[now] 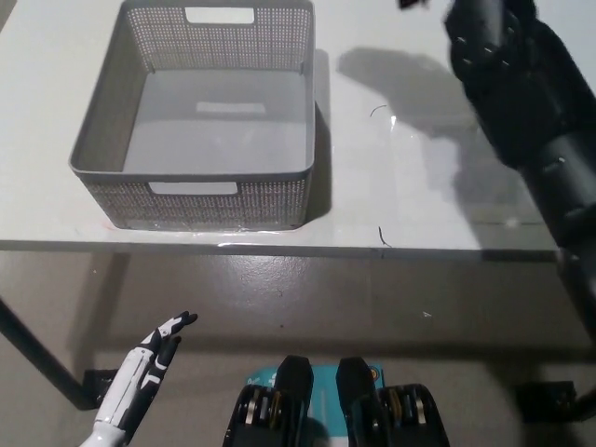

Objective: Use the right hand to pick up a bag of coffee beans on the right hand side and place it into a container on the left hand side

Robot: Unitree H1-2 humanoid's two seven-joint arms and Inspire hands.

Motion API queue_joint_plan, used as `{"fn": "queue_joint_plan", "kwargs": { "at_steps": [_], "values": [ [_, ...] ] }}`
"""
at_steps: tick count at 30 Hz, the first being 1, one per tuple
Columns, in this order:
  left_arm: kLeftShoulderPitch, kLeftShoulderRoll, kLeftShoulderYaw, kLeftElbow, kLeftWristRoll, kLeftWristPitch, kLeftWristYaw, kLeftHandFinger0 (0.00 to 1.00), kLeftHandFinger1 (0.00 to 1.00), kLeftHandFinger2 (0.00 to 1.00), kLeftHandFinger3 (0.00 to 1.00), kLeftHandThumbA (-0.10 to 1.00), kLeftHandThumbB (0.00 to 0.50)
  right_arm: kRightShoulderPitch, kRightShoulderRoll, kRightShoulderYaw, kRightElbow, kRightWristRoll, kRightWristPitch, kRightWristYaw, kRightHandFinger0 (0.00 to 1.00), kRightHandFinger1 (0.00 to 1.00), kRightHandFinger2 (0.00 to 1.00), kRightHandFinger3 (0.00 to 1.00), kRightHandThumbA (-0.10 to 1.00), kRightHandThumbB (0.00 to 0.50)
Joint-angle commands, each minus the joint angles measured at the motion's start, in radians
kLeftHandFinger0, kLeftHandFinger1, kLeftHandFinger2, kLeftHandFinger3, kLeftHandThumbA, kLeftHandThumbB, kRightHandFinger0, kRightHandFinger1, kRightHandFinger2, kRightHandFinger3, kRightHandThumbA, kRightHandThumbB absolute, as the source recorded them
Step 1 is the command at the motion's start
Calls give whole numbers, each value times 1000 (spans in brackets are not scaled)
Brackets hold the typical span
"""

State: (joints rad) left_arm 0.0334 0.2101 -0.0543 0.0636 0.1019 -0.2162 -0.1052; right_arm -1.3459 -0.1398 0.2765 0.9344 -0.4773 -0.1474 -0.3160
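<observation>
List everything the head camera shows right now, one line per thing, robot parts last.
basket: one, grey perforated plastic with handle slots, on the table's left half, nothing inside.
table: one, white top, fills the upper half of the view; a dark leg shows at lower left.
floor: grey-brown, below the table edge.
coffee bag: not visible in this view.
left hand: one, white with dark fingers, lower left, below the table edge, open.
right arm: one, black, raised over the table's right side; its hand runs out of the top edge.
</observation>
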Motion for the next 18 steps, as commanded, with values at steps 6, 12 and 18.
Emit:
{"fn": "queue_joint_plan", "kwargs": {
  "at_steps": [6,12,18],
  "values": [
    [-17,16,-7,-36,13,-17,-10,1000,1000,1000,1000,1000,500,-163,142,-13,33,2,10,-54,0,195,769,848,-100,187],
    [-37,13,-22,-42,27,-2,-18,1000,1000,1000,1000,1000,500,-218,239,-1,156,-8,-22,-105,0,349,813,974,-100,182],
    [-33,8,-32,-50,47,-5,-11,1000,1000,1000,1000,1000,500,-236,313,18,377,11,-17,-71,0,315,711,798,-100,211]
  ]
}}
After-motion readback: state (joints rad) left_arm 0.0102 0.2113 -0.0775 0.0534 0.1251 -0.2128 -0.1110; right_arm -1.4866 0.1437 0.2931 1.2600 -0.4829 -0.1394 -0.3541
